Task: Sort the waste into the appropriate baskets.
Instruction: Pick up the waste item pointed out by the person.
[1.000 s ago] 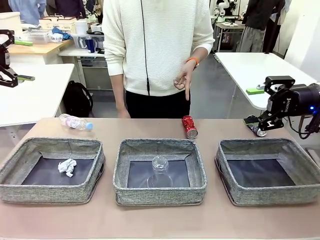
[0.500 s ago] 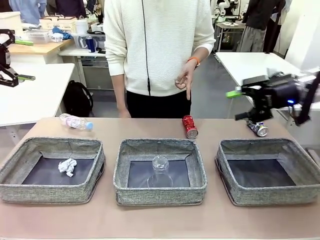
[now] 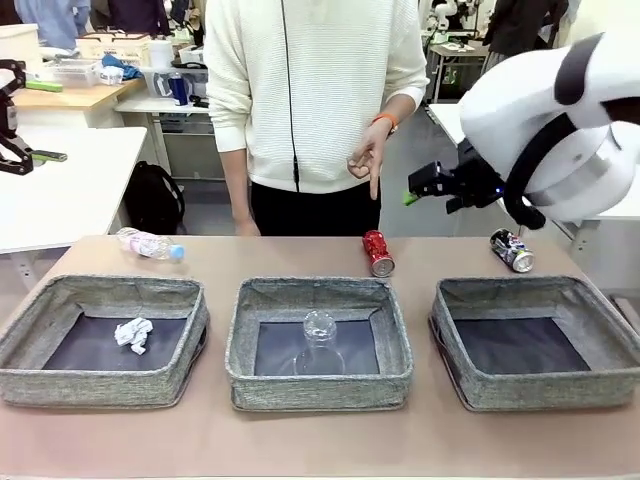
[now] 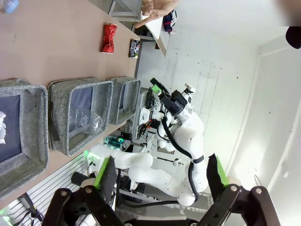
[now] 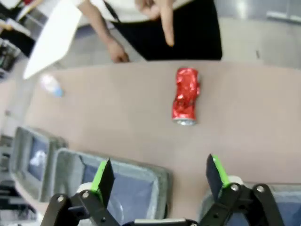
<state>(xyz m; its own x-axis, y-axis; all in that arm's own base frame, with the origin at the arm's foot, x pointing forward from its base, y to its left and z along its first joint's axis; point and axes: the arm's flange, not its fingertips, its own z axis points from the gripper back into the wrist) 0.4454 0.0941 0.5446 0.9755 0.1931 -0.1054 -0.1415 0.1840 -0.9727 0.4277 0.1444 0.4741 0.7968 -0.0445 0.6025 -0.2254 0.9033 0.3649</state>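
While you are watching from the front, the right gripper (image 3: pixel 425 186) is hanging in the air with its fingers spread, gripping nothing. The red can (image 3: pixel 378 253) is lying on the table below and just ahead of the fingertips, under the person's hand (image 3: pixel 368 160), which is pointing a finger down. The blue can (image 3: pixel 511 250) is lying behind the fingers, and the bottle (image 3: pixel 150 244) is lying far ahead of them. The paper ball (image 3: pixel 133 333) is sitting in the left basket (image 3: pixel 30 375) and the cup (image 3: pixel 320 340) in the middle basket (image 3: pixel 320 390), beside the right basket (image 3: pixel 530 392).

As you are looking along the left gripper (image 4: pixel 160 174), its fingers are standing wide apart around nothing, and the baskets and both cans are lying well beyond the fingertips.

As you are looking along the right gripper, its fingers are again standing wide apart. The red can is lying on the table ahead of the gap between them, apart from both.
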